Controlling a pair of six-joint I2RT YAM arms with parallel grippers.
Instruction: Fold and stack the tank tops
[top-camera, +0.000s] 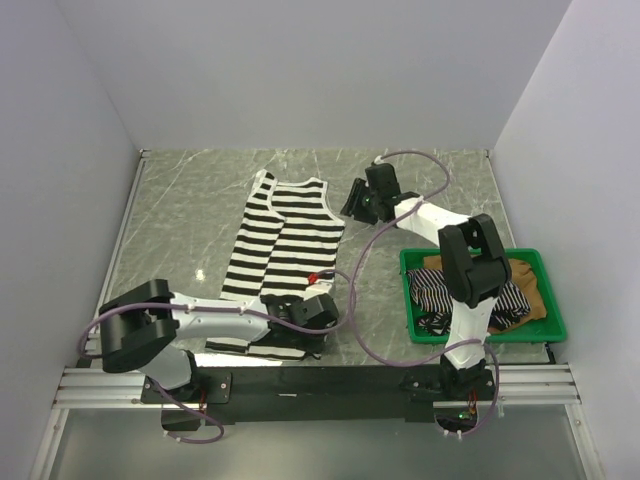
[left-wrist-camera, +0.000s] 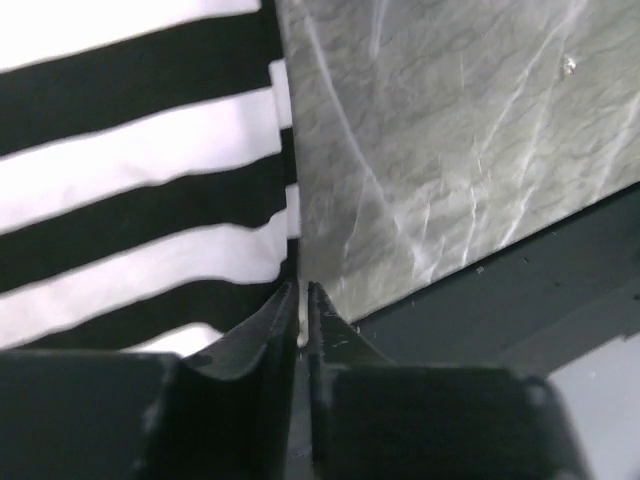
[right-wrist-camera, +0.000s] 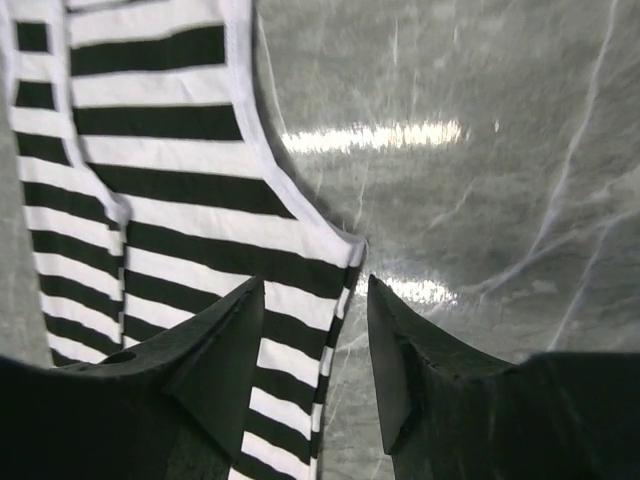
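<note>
Tank tops came to three when I counted. One striped tank top (top-camera: 285, 235), black and white, lay spread flat on the grey marble table (top-camera: 180, 220), with its straps pointing away from the arms. The other two sat bunched in one green tray (top-camera: 408, 295) on the right side: a pinstriped tank top (top-camera: 430, 297) and a tan-brown tank top (top-camera: 528, 280). They touched each other.

Two arms stood at the near edge. The left pincer (left-wrist-camera: 301, 290) was down at the near right corner of the striped top. Its fingers were squeezed almost together, with only a thin gap between the tips. The left arm lay across the near hem and hid part of it.

The right pincer (right-wrist-camera: 313, 290) hung over the far right edge of the striped top, by the armhole. Its fingers were wide apart and held nothing. The right arm reached over the tray and covered the middle of the two tops there.

Two purple cables (top-camera: 350, 290) looped over the table.
</note>
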